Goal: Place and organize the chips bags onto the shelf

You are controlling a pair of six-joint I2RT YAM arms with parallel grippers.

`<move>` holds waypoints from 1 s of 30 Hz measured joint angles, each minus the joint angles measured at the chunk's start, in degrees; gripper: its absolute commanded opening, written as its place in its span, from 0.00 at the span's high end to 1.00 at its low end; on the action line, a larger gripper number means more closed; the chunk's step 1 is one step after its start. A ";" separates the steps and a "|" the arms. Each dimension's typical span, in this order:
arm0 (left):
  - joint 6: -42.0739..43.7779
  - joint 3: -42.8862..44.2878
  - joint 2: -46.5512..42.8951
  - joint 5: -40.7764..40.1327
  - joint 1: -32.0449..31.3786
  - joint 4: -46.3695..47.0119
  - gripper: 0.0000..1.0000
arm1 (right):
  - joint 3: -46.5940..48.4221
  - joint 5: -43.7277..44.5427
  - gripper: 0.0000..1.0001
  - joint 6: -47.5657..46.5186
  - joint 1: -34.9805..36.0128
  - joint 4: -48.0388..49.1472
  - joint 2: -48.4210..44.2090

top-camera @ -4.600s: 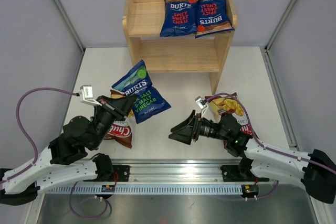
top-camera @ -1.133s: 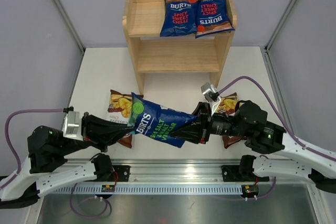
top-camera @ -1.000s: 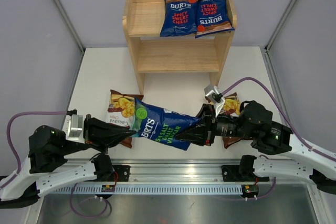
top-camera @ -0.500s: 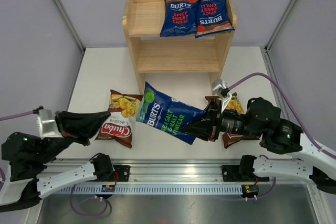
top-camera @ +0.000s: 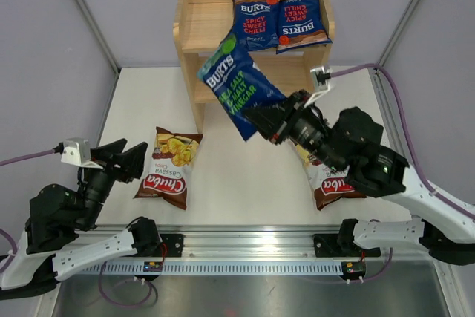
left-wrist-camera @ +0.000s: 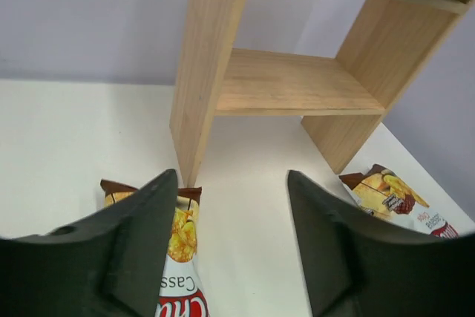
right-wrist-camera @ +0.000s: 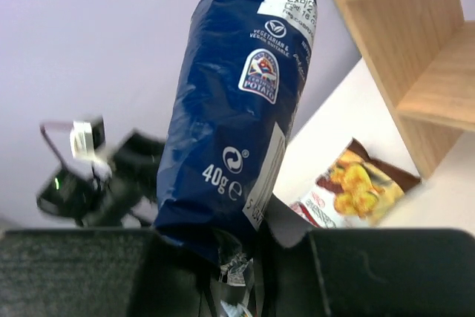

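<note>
The chips bags nearest us are the two brown-and-white Chuba ones, flat on the white table (top-camera: 245,183). The left Chuba bag (top-camera: 168,176) lies just ahead of the left gripper (top-camera: 123,158) and slightly to its right. Those jaws stand wide apart with nothing between them. In the left wrist view one of its fingers (left-wrist-camera: 122,257) covers the bag's near corner and cuts the lettering short. The right Chuba bag (top-camera: 332,183) sits behind and below the right gripper (top-camera: 261,120). From above we see only its near end, the rest hidden under that arm, and in the left wrist view a finger covers its lower part.

The right gripper's jaws are clamped on the bottom seam of the sea salt bag (top-camera: 236,83), and the seam itself vanishes between them. The bag hangs in the air, slanting up and away from the jaws. It is glossy dark blue with a green top corner, a white Burts label and green lettering. The right wrist view shows only its back: a 40g mark, a recycling sign and a potato badge. We cannot tell whether its top end touches the wood.

Beyond those jaws stands the shelf (top-camera: 194,31), of light wood with two tiers. On the right half of its top tier the left red-label bag (top-camera: 254,24) and the right red-label bag (top-camera: 302,22) lie side by side. The held bag hides the former's near left corner and part of the lower tier.
</note>
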 measured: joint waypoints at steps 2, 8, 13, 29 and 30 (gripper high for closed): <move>-0.76 0.02 0.37 -2.25 0.00 -0.61 0.23 | 4.57 0.31 1.00 2.14 -3.08 1.60 4.92; -0.74 0.07 5.81 -4.66 0.02 -1.42 0.01 | 17.14 0.50 1.00 8.61 -12.83 6.51 20.15; -0.48 -0.20 9.97 -3.87 3.30 -1.86 0.01 | 23.65 6.64 1.00 10.82 -12.92 9.86 29.11; -0.26 -1.68 9.07 7.63 20.02 -0.24 0.01 | 52.39 21.75 0.99 20.50 -15.06 6.49 52.28; -0.24 -1.86 9.07 7.85 20.20 -0.15 0.01 | 53.18 22.36 0.98 21.46 -15.28 5.66 53.09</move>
